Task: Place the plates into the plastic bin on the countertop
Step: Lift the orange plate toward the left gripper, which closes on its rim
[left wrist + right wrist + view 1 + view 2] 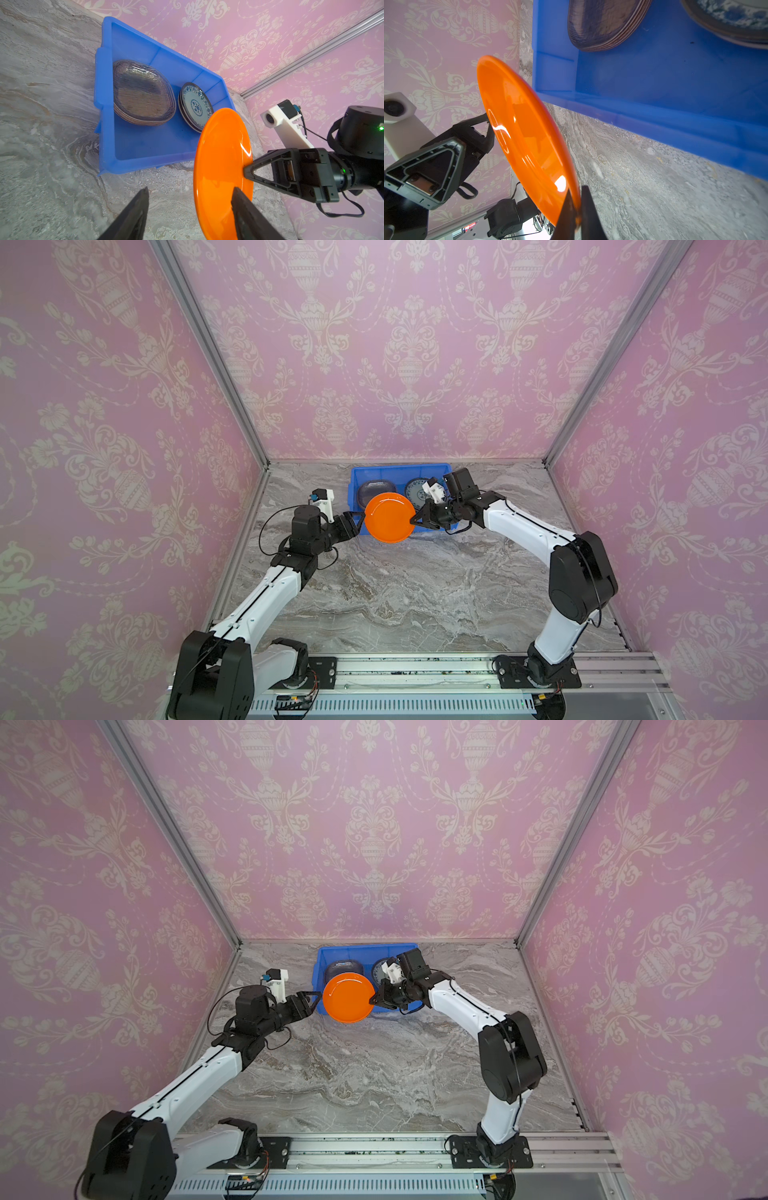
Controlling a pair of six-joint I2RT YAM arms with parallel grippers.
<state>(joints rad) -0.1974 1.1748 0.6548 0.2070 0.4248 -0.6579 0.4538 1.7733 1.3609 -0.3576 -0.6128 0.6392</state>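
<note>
Marble-veined grey countertop [415,593], glossy round orange plate [389,517] pinched at rim by right gripper [415,519], left gripper [360,521] spread around opposite rim, lipped blue plastic bin [399,467] behind.

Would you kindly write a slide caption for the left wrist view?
Right gripper pinches the orange plate by its rim, near the blue bin.
</note>
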